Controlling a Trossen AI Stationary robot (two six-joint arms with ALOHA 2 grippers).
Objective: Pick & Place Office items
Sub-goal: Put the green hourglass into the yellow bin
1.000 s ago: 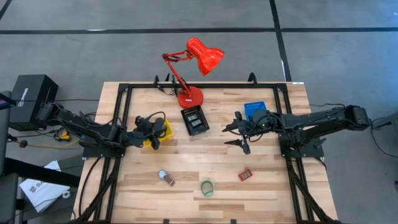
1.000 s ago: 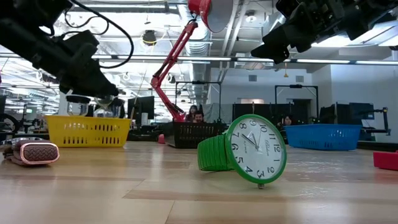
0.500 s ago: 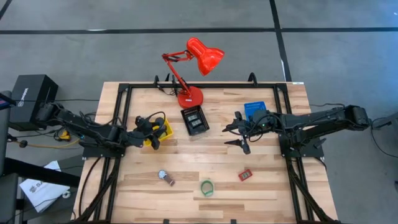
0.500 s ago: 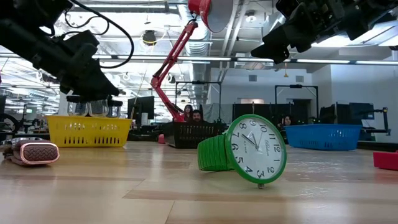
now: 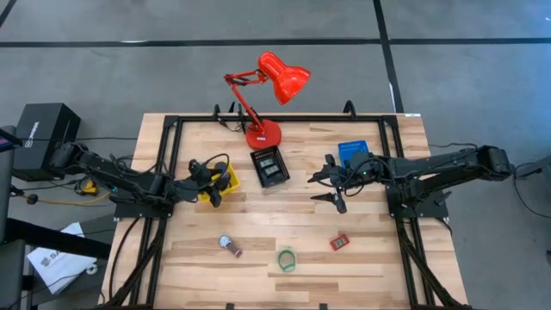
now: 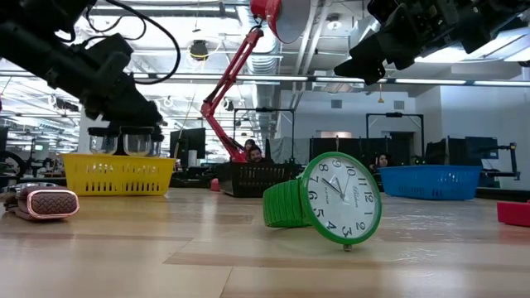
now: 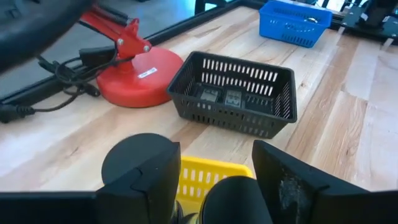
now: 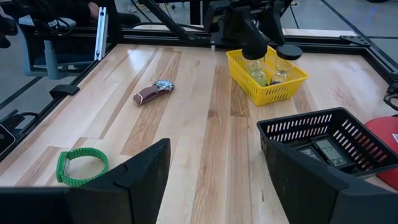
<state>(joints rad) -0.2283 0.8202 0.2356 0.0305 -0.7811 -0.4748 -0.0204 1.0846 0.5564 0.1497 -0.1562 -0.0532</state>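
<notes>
My left gripper point(image 5: 213, 182) point(image 7: 217, 168) hangs over the yellow mesh tray point(image 5: 228, 182) point(image 8: 267, 84), around the black cap of a clear jar point(image 8: 255, 67) point(image 6: 137, 143). A second capped jar point(image 8: 285, 64) point(image 6: 102, 143) stands free beside it in the tray. My right gripper point(image 5: 330, 183) point(image 8: 214, 168) waits open above the table's middle right, touching nothing. On the near part of the table a green watch point(image 5: 287, 259) point(image 6: 331, 203) stands on its edge. A brown-strapped watch point(image 5: 230, 246) point(image 8: 152, 93) and a small red piece point(image 5: 339, 243) lie flat. My left gripper has the jar's black cap point(image 7: 233, 196) between its two fingers point(image 7: 143, 177), coming from above and slanting down. The jar stands upright inside the yellow tray, level with the other jar. The gripper's body hides where the pads meet the cap.
A black mesh tray point(image 5: 269, 166) point(image 7: 233, 99) holding two calculators sits at the centre back, with the red desk lamp's base point(image 7: 140, 78) behind it. The blue tray point(image 5: 353, 152) point(image 7: 295, 22) is on the far right. Bare wood lies between the trays and the near items.
My left gripper has shifted slightly toward the table's right over the yellow tray. The jar under it, tilted a second ago, now stands upright beside the other jar.
</notes>
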